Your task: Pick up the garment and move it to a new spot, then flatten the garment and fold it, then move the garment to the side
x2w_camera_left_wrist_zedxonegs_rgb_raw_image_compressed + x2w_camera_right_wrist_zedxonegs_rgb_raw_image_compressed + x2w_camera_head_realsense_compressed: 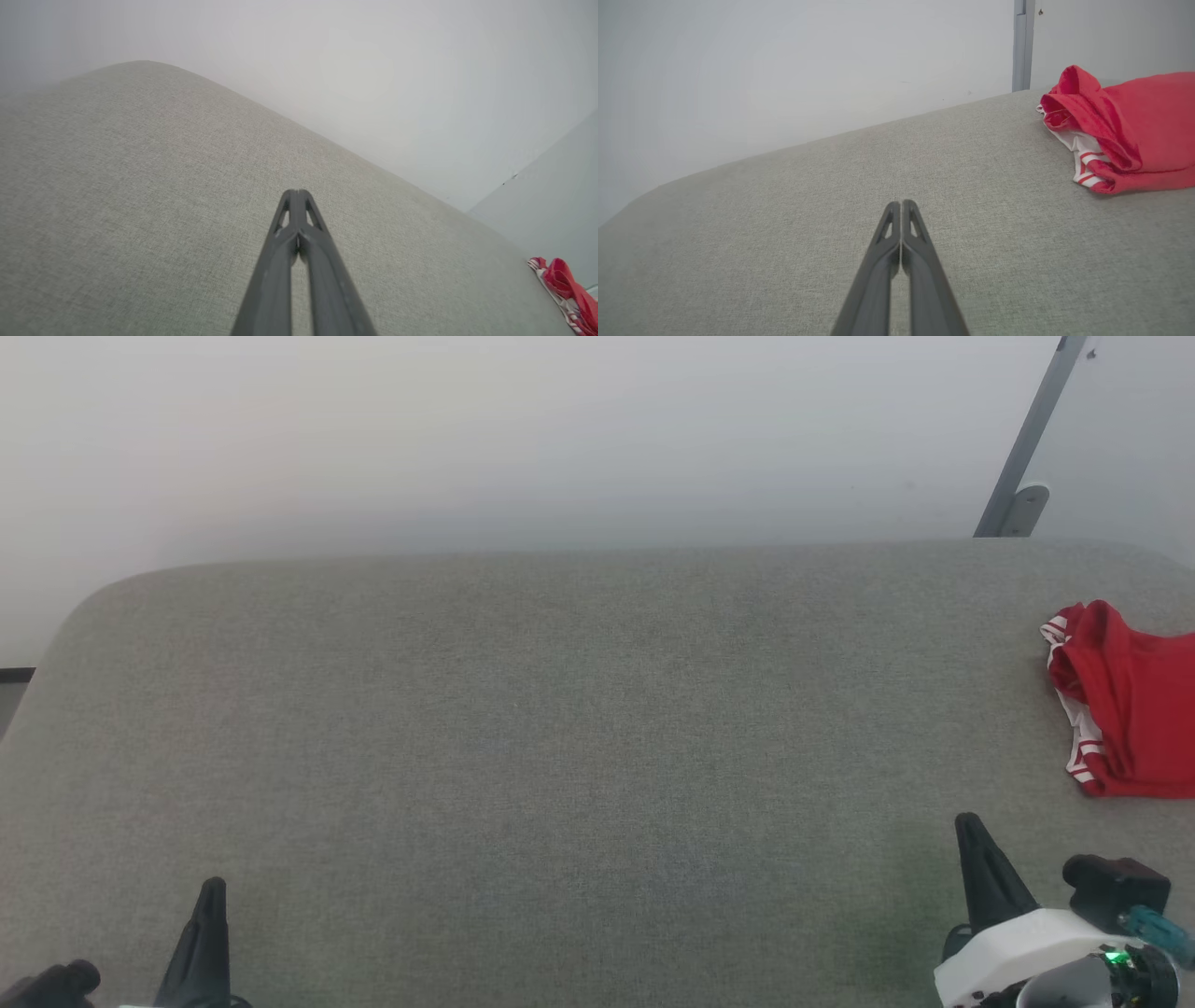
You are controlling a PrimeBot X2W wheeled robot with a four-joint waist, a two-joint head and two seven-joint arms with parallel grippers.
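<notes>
Left gripper (211,903) is sitting at the near left, its fingers pressed tight together and gripping nothing, pointing out over the grey fabric-covered surface (560,756). Right gripper (973,835) is doing the same at the near right, pinched fully closed and empty. Beyond it, the red T-shirt (1134,709) is lying folded at the far right edge, its striped trim showing, apart from both grippers.

garment (1125,705) cut by right edge, lettering hidden
</notes>
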